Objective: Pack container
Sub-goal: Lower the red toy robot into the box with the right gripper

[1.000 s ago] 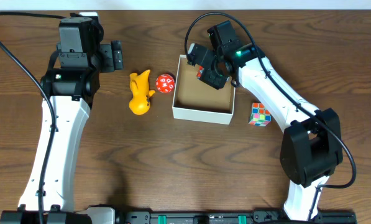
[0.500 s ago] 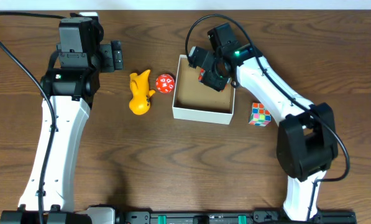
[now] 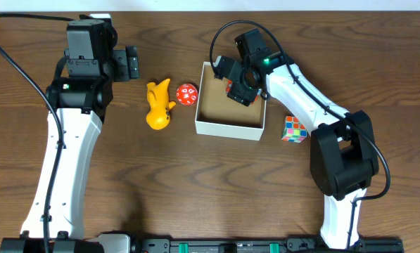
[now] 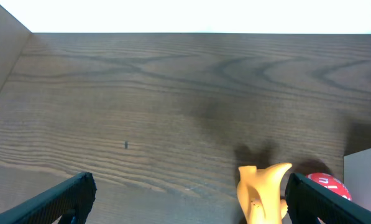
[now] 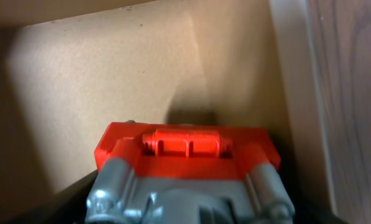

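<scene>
Square, shallow white container (image 3: pixel 229 102) with a tan inside, lying flat on the wooden desk (image 3: pixel 195 183) directly under the right claw (image 3: pixel 234 81). The claw reaches down into one corner of the box, close to two of its thin walls. A red-and-grey toy (image 3: pixel 230 86) lies between its fingers. In the right wrist view the toy (image 5: pixel 188 162) fills the foreground and sits on the tan floor (image 5: pixel 110 81) next to the white wall (image 5: pixel 291 74). Whether the right claw is pinching the toy or stands clear of it cannot be told.

Just outside the container wall farthest from the right claw lies a red ball (image 3: pixel 187 93) with white marks, and beside the ball, away from the box, a yellow toy (image 3: pixel 158 105). Both lie between the two claws. A multicoloured cube (image 3: pixel 293 128) rests on the desk beside the right arm, near the box's corner, outside it and apart from the right claw.

The left claw (image 3: pixel 131 63) hangs over bare desk well apart from the container, its fingers spread wide and gripping nothing. Seen from the left claw (image 4: pixel 188 186), the yellow toy (image 4: pixel 263 190) lies ahead, just inside one finger. The red ball (image 4: pixel 328 183) is partly hidden behind that finger, and the container's wall (image 4: pixel 365 180) stands beyond it.
</scene>
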You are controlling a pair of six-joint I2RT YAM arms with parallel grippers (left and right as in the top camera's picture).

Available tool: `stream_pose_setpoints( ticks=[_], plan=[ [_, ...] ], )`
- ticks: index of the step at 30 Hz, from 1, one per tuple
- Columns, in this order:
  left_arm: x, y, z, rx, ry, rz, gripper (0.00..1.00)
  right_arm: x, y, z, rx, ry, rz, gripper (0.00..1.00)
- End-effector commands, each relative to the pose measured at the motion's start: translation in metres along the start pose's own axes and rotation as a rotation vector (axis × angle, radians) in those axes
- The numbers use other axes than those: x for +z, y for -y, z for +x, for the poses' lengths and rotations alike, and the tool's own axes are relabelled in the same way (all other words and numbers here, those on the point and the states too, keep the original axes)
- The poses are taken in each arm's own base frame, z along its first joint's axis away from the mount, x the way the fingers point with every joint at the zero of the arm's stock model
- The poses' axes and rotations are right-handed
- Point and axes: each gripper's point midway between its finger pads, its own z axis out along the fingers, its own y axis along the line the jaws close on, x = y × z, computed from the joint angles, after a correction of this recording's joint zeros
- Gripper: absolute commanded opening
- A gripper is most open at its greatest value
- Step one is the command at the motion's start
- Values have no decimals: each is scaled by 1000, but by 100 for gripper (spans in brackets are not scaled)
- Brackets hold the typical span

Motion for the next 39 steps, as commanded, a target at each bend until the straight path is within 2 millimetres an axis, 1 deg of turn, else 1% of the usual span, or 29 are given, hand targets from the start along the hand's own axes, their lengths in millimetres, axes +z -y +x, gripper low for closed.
stream_pose_setpoints(
  ticks=[1, 4, 9, 12, 16, 17, 19, 23, 24, 27, 31, 33, 39],
  plan=[
    [-6, -5, -8, -2, 22, -15, 98, 1, 8, 0, 7, 3, 22, 82],
    [-6, -5, -8, -2, 22, -15, 99, -3, 16, -7, 21, 23, 48, 86],
    [-6, -5, -8, -2, 22, -15, 98, -10, 24, -17, 19, 50, 72, 88],
    [-6, -5, -8, -2, 22, -15, 98, -15, 29, -25, 22, 68, 86, 88],
    [-6, -5, -8, -2, 22, -15, 98, -27, 39, -40, 93, 115, 107, 87],
    [-6, -5, -8, -2, 22, -15, 98, -31, 42, -44, 114, 128, 111, 84],
    [-6, -5, -8, -2, 22, -15, 98, -37, 41, -54, 120, 167, 90, 70],
    [-6, -5, -8, -2, 22, -15, 98, -42, 26, -72, 114, 260, -9, 45],
    [-6, -5, -8, -2, 22, -15, 98, -42, 24, -74, 125, 268, -21, 41],
    [-6, -5, -8, -2, 22, -15, 98, -42, 20, -77, 165, 272, -39, 25],
    [-6, -5, -8, -2, 22, -15, 98, -42, 16, -79, 196, 271, -50, 13],
    [-6, -5, -8, -2, 22, -15, 98, -41, 14, -77, 216, 261, -60, 8],
    [-6, -5, -8, -2, 22, -15, 98, -32, 2, -61, 237, 192, -107, 4]
  ],
)
